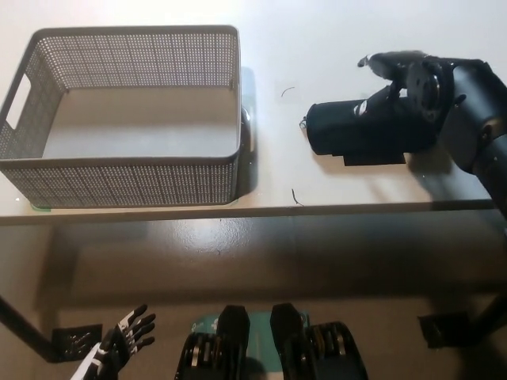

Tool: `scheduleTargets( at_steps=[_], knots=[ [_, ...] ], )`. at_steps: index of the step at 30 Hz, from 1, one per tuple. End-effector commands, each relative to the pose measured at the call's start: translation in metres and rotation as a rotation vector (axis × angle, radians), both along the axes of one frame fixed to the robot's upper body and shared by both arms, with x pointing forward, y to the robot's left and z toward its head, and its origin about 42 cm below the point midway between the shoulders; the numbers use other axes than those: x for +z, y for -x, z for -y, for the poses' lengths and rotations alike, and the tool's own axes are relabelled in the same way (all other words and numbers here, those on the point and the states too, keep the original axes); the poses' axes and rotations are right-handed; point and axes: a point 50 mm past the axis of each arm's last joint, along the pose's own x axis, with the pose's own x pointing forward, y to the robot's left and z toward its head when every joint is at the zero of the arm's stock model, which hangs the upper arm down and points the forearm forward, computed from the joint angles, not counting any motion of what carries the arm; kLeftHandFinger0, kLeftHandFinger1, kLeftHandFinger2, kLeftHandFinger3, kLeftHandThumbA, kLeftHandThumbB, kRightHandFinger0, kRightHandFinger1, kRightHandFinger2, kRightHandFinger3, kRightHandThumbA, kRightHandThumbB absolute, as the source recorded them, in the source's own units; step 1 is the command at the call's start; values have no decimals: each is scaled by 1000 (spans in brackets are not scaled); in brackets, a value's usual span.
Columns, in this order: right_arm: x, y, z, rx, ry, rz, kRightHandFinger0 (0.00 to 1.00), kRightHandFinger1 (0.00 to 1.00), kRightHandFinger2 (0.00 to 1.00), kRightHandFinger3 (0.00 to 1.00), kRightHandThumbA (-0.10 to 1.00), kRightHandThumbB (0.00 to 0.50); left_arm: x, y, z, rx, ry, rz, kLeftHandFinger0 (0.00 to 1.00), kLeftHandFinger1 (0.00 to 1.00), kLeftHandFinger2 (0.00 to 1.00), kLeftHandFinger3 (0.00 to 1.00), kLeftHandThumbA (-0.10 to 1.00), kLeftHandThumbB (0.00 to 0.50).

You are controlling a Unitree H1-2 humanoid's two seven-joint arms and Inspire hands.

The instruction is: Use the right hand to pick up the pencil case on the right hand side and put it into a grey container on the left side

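While over pencil case (356, 132), right hand (404, 83) spread, fingers apart.

Right hand (408, 79) — black, glossy, round disc-like housing at wrist, slim dark fingers; thick black forearm w/ rounded shell. Left hand (119, 348) — white w/ black finger segments, black trim.

Pale table (333, 32) — grey container (127, 170), black pencil case (360, 134).

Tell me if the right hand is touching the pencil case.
Cannot tell: in the head view the right hand overlaps the pencil case, black on black.
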Motion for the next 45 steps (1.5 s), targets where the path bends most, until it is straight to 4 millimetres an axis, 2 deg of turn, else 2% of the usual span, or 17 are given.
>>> scheduleTargets(
  at_steps=[1, 6, 8, 12, 13, 14, 15, 16, 17, 18, 21, 22, 26, 32, 37, 40, 45],
  knots=[
    [41, -7, -15, 39, -51, 31, 1000, 1000, 1000, 1000, 730, 500, 11, -4, -8, -7, -21, 70, 1000, 1000, 1000, 1000, 1000, 434],
    [31, -4, -17, 43, -86, -44, 1000, 1000, 1000, 1000, 718, 500, 12, -6, -8, -5, -37, 78, 1000, 1000, 1000, 1000, 1000, 426],
    [25, -3, -18, 35, -99, -83, 1000, 1000, 1000, 1000, 675, 500, 12, -7, -8, -6, -34, 76, 1000, 1000, 1000, 1000, 1000, 427],
    [5, 0, -21, 4, -107, -144, 1000, 1000, 1000, 1000, 612, 500, 12, -8, -8, -10, -49, 87, 1000, 1000, 1000, 1000, 1000, 416],
    [1, 1, -22, -3, -99, -151, 1000, 1000, 1000, 1000, 609, 500, 12, -8, -8, -10, -59, 97, 1000, 1000, 1000, 1000, 1000, 418],
    [-10, 3, -23, -13, -91, -177, 1000, 1000, 1000, 1000, 596, 500, 12, -8, -8, -7, -42, 76, 1000, 1000, 1000, 1000, 1000, 454],
    [-17, 4, -23, -19, -90, -192, 1000, 1000, 1000, 1000, 594, 500, 12, -8, -8, -5, -19, 51, 1000, 1000, 1000, 1000, 1000, 460],
    [-20, 4, -23, -17, -85, -197, 1000, 1000, 1000, 1000, 606, 500, 12, -8, -8, -6, -16, 48, 1000, 1000, 1000, 1000, 1000, 469],
    [-34, 7, -22, -15, -65, -217, 1000, 1000, 1000, 1000, 629, 500, 13, -8, -7, -9, -10, 46, 1000, 1000, 1000, 1000, 1000, 467],
    [-33, 7, -21, -15, -65, -216, 1000, 1000, 1000, 1000, 631, 500, 14, -9, -6, -10, -10, 47, 1000, 1000, 1000, 1000, 1000, 468],
    [-52, 12, -24, -11, -7, -237, 1000, 1000, 1000, 1000, 702, 500, 16, -10, -7, -5, -15, 75, 1000, 1000, 1000, 1000, 1000, 438],
    [-61, 14, -24, -19, -18, -257, 1000, 1000, 1000, 1000, 699, 500, 16, -10, -8, -4, -17, 69, 1000, 1000, 1000, 1000, 1000, 449],
    [-82, 21, -24, -19, 36, -278, 1000, 1000, 1000, 1000, 723, 500, 15, -13, -6, -8, -17, 92, 1000, 1000, 1000, 1000, 1000, 433],
    [-102, 28, -23, -14, 42, -287, 1000, 1000, 1000, 1000, 688, 500, 20, -15, -7, -11, -22, 89, 1000, 1000, 1000, 1000, 1000, 471],
    [-108, 30, -24, -55, 13, -285, 1000, 1000, 1000, 1000, 669, 500, 26, -19, -6, -10, -23, 111, 1000, 1000, 1000, 1000, 1000, 466],
    [-115, 32, -25, -58, 17, -274, 1000, 1000, 1000, 1000, 652, 500, 27, -19, -7, -11, -14, 91, 1000, 1000, 1000, 1000, 1000, 500],
    [-129, 38, -27, -61, 24, -261, 1000, 1000, 1000, 1000, 644, 500, 28, -22, -5, -17, -15, 101, 1000, 1000, 1000, 1000, 1000, 487]
  ],
)
